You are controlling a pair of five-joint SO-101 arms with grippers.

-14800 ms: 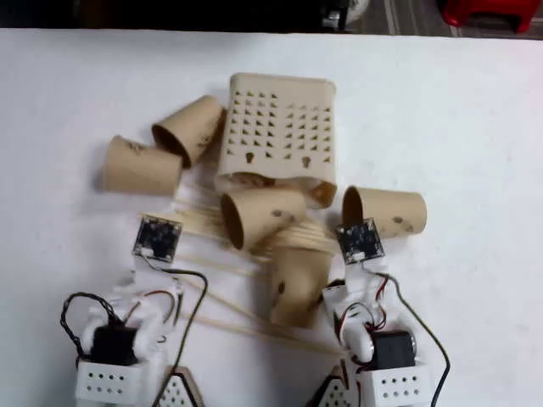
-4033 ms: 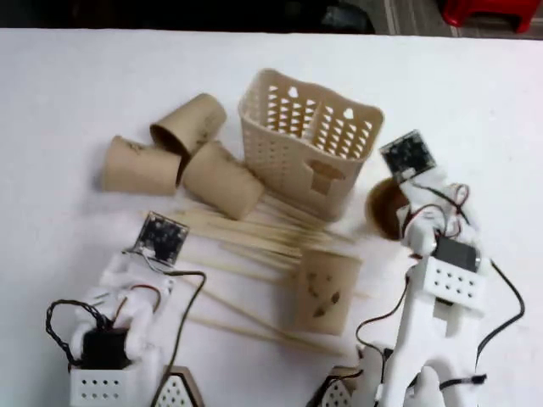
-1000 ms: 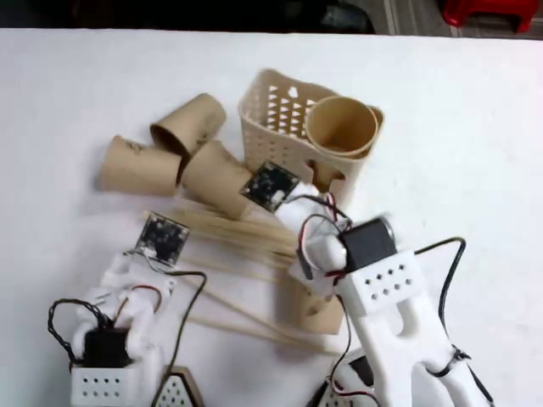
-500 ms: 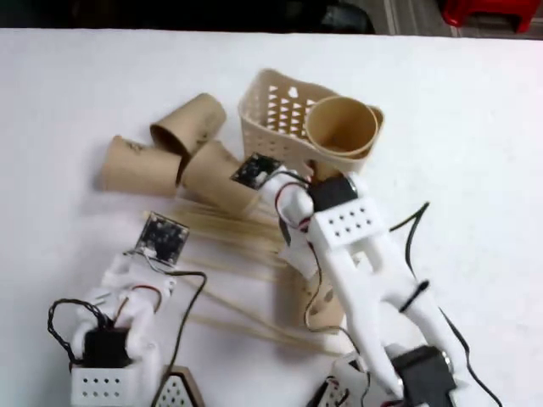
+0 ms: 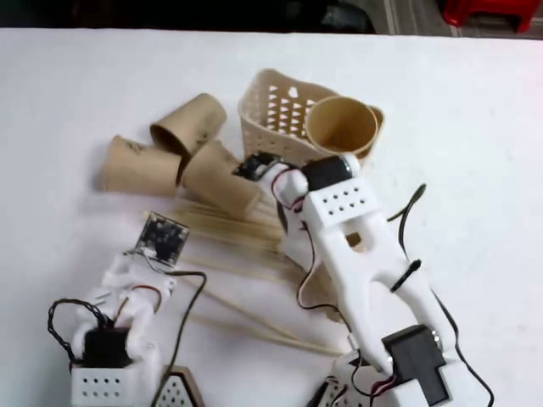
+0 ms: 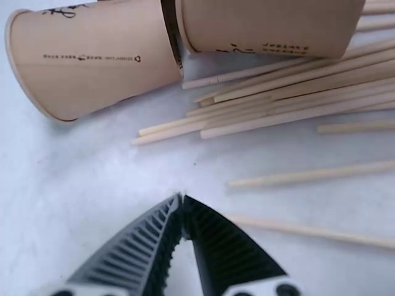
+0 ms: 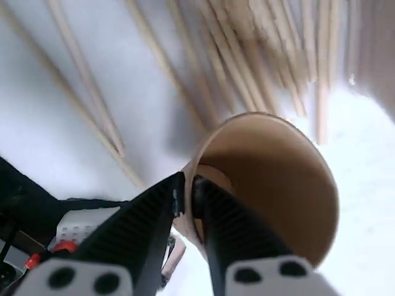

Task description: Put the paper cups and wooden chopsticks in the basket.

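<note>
The right pincer (image 7: 187, 186) is clamped on the rim of a held cup (image 7: 271, 179), one finger inside the wall and one outside, with loose chopsticks (image 5: 222, 231) spread on the white counter (image 5: 475, 127) around it. In the high view the right arm lies stretched over the chopsticks, its wrist just in front of the basket (image 5: 271, 108). The basket stands upright, with a basket cup (image 5: 342, 125) mouth-up in its right end. Three more lie on their sides left of the basket: a left cup (image 5: 140, 165), a back cup (image 5: 188, 123) and a near cup (image 5: 219, 178), bunched together. The left pincer (image 6: 182, 200) is closed on nothing, just over bare counter near the chopstick ends
</note>
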